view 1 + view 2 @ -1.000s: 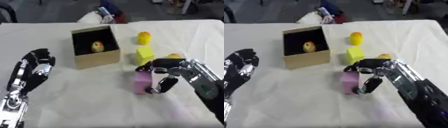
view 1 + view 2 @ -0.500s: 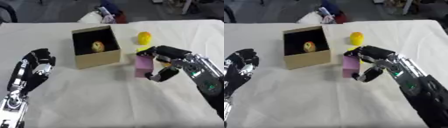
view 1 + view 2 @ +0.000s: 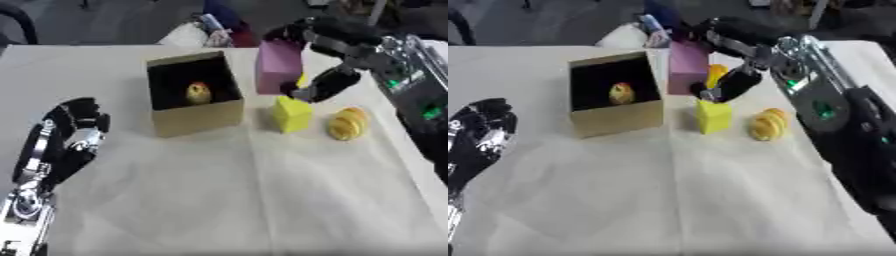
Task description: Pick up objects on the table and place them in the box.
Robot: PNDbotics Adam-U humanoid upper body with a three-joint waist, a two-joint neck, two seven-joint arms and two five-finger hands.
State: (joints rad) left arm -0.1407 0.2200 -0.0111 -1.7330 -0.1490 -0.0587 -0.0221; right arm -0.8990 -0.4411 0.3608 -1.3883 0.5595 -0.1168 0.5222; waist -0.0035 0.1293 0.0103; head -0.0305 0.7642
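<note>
The right hand (image 3: 325, 60) has the pink rectangular block (image 3: 279, 66) clamped between fingers above and thumb below, lifted clear of the table, just right of the open brown cardboard box (image 3: 194, 94). Held upright and high like that, it looks set to clear the box wall and drop in beside the small yellow-red fruit (image 3: 199, 93) inside. Waiting near the box: a yellow cube (image 3: 291, 114) and a ridged yellow-orange object (image 3: 346, 123). The left hand (image 3: 72, 135) idles at the lower left, fingers curled and empty. White cloth (image 3: 227, 190) covers the table; dark floor and clutter beyond
</note>
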